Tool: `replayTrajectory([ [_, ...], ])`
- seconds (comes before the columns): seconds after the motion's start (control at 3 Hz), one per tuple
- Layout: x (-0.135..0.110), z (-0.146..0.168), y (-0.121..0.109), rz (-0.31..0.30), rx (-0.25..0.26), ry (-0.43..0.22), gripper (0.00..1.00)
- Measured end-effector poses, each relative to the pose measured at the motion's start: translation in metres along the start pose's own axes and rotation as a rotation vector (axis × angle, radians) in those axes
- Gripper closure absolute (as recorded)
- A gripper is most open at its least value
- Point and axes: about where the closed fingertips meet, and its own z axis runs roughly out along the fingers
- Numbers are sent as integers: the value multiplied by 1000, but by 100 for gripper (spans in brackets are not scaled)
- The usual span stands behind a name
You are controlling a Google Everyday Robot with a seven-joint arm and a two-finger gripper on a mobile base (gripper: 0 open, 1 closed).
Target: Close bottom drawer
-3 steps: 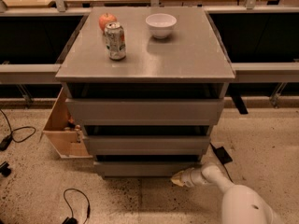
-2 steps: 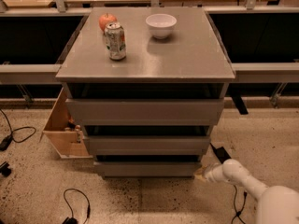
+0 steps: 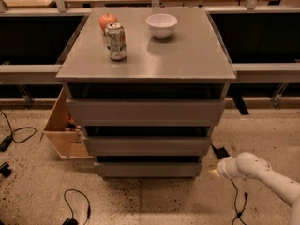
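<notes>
The bottom drawer [image 3: 149,169] is the lowest of three grey fronts on the grey cabinet [image 3: 146,60]. Its plain flat front sits a little behind the middle drawer's front [image 3: 147,146], close in under it. My white arm comes in from the lower right. My gripper [image 3: 213,171] is raised above the floor just right of the bottom drawer's right end, beside the cabinet's corner. Its tip looks pale and blurred against the floor.
A soda can [image 3: 116,41], a red apple [image 3: 108,20] and a white bowl [image 3: 161,25] stand on the cabinet top. A tan wooden box [image 3: 63,128] leans at the cabinet's left. Black cables [image 3: 77,203] lie on the speckled floor. Dark shelving runs behind.
My gripper has moved right along the bottom drawer's front, from below its middle-right to beyond its right end. The drawer front has not visibly shifted.
</notes>
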Motion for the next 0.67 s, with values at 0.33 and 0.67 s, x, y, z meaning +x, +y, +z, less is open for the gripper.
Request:
replayTrajectory([
  [0.33, -1, 1, -1, -23, -17, 13, 100],
  [0.67, 10, -24, 3, -41, -32, 93, 100],
])
